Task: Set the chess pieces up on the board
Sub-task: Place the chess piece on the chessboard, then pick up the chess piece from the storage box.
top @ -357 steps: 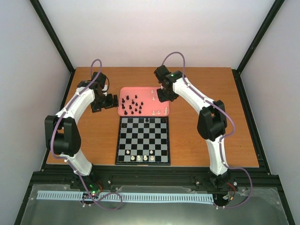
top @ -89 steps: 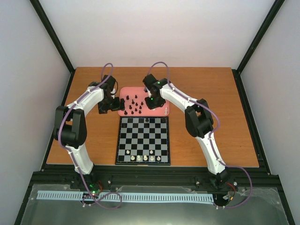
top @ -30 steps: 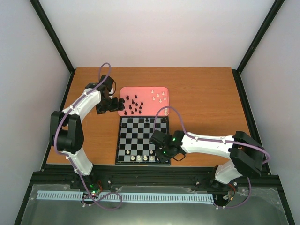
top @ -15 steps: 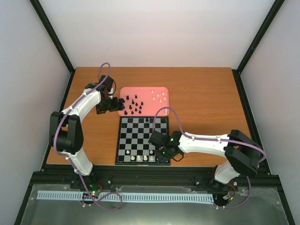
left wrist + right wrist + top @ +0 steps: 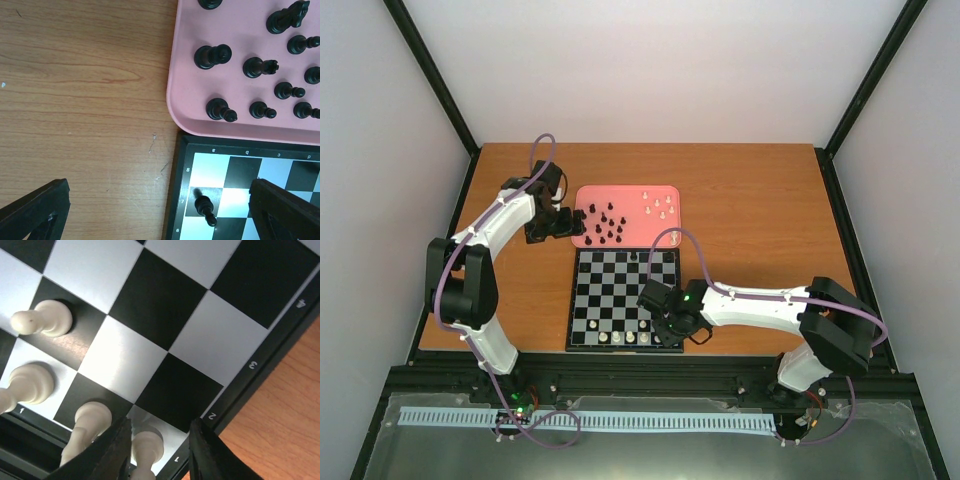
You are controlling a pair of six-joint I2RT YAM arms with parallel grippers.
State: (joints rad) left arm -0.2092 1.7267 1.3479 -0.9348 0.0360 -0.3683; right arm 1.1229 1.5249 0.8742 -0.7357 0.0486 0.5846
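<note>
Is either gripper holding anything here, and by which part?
Nothing held. Right gripper straddles a white piece standing on the board, gap showing; left gripper is open, empty.

Right gripper (image 5: 160, 432) low over a corner of the board (image 5: 165, 305), its fingers (image 5: 207, 457) parted around a cream piece (image 5: 146, 449), a gap showing on one side. Three other cream pieces (image 5: 42, 320) stand alongside. Wooden bench (image 5: 285, 430) beyond the border.

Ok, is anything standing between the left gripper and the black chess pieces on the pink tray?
Nothing blocks the way. The open left gripper hangs beside the pink rounded tray; its nearest black chess pieces lie just past the rim. Only one black pawn on the checked chessboard shows between its fingers.
</note>
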